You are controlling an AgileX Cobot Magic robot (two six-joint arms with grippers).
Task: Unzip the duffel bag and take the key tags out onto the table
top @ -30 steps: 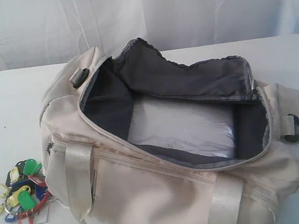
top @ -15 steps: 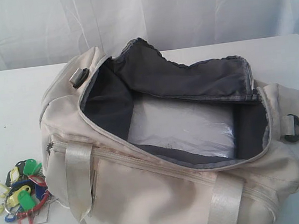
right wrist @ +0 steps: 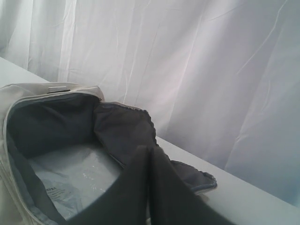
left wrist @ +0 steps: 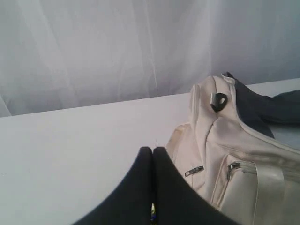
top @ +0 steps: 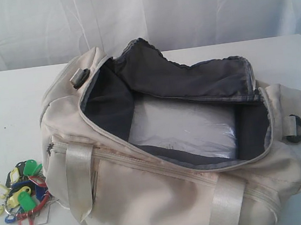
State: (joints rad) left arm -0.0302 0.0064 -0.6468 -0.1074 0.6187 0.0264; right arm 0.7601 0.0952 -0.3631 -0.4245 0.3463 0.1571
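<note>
Cream bag (top: 149,199) unzipped wide on white desk (top: 8,107), key tags (top: 21,195) just beside it, left pincer (left wrist: 153,154) and right pincer (right wrist: 149,154) clenched, empty

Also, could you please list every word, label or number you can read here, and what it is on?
None can be read.
Small dark print on the plastic sheet inside the duffel bag: too blurred.
On the key tags: no legible writing.

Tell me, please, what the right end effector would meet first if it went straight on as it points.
Probably the duffel bag's folded-back grey flap, just ahead of the right end effector; depth is unclear, so it might pass over it.
</note>
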